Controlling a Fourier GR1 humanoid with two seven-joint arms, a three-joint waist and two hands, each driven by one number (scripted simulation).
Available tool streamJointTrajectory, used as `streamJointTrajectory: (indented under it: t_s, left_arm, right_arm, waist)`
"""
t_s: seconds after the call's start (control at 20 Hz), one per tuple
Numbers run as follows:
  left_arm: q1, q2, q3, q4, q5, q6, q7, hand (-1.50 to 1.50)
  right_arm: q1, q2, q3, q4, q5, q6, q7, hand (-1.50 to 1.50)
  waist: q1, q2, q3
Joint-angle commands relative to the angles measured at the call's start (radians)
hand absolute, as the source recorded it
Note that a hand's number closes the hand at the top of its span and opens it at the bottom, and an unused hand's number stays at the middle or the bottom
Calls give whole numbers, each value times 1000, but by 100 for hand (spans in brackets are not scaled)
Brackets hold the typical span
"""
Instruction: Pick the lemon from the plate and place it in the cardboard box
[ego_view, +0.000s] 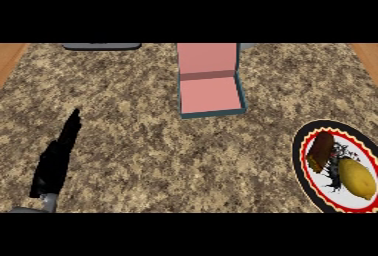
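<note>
Lemon (357, 178), yellow, oval and smooth-skinned, lies on the right half of a round white plate (304, 172) with a black outer band and a red ring, at the right edge of the speckled brown granite counter (148, 135). Just to its left on the same plate sits a dark reddish-brown object (321, 150), which I cannot identify; whether the two touch I cannot tell. A black sketchy pattern marks the plate between and below them.

Well apart from the plate, up and to the left near the counter's far side, is the cardboard box (210, 95): pink inside, with dark teal outer walls, its flap standing open at the back. A flat dark grey object (102, 46) lies at the far edge, left of the box.

Only the left hand (57, 162) shows, black, low at the left of the view, fingers straight and together, pointing away, holding nothing and resting far from everything. The right hand does not appear.

Nothing has been picked yet. The lemon is on the robot's right, so the right hand is probably the one to use: approach from above, curl round the lemon's middle without nudging the brown object, lift clear of the plate's rim, then carry it over the box's open floor before releasing.
</note>
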Motion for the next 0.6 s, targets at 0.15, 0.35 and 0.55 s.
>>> streamJointTrajectory:
  t_s: [0.15,0.35,0.55]
  left_arm:
    - [-6,20,18,-30,-4,-30,47,0]
    - [-23,-18,51,42,7,-71,-23,0]
    - [16,-35,59,-38,-42,-53,35,0]
  right_arm:
    - [70,-70,101,-191,42,152,222,-150]
    - [2,-39,115,-242,64,184,389,-150]
    - [-1,52,99,-264,124,188,456,-150]
  waist:
    - [1,-3,2]
    - [9,1,2]
    - [10,-1,3]
